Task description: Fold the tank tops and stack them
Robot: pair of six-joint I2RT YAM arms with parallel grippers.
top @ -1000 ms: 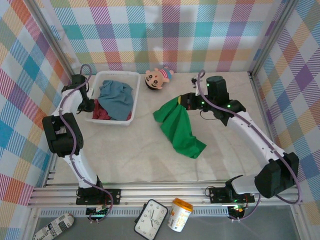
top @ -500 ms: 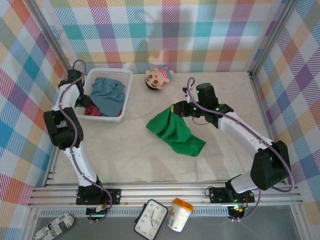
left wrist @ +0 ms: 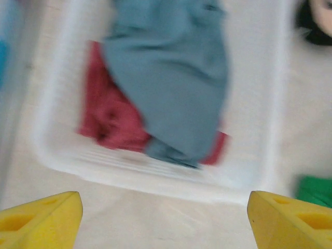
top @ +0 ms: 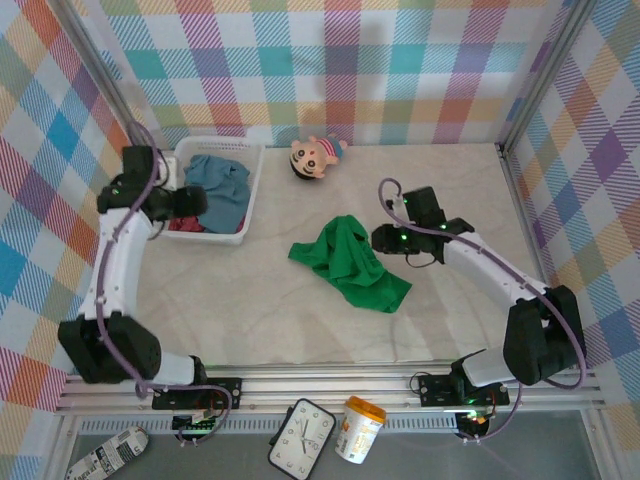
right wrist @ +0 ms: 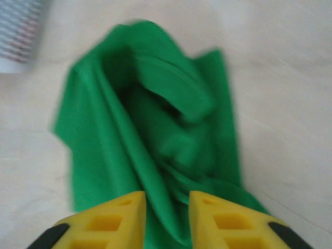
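The left claw (left wrist: 166, 220) hangs with its jaws spread wide and nothing between them, poised just short of the near wall of the white basket (left wrist: 155, 179). Straight ahead of its fingertips, inside the basket, the blue-grey tank top (left wrist: 176, 78) lies bunched and draped over the dark red tank top (left wrist: 111, 119), which peeks out to the left and at the near right corner. Farther ahead and to the right of this claw, outside the basket, the doll (top: 315, 157) lies on the table (top: 250, 320). Well to the claw's right, the green tank top (top: 350, 265) sits crumpled on the bare table, not yet spread or folded. The right claw (right wrist: 167, 207) is well above the table by that top's right edge, its jaws only narrowly apart with green cloth showing in the gap; it merely hovers over the fabric. The work looks to be at its first garment: one top out of the basket, two waiting, no stack begun. The next move likely calls for laying the green top flat, which needs a clean hold on an edge or strap and a pull that smooths the bunched folds ahead of the right claw.
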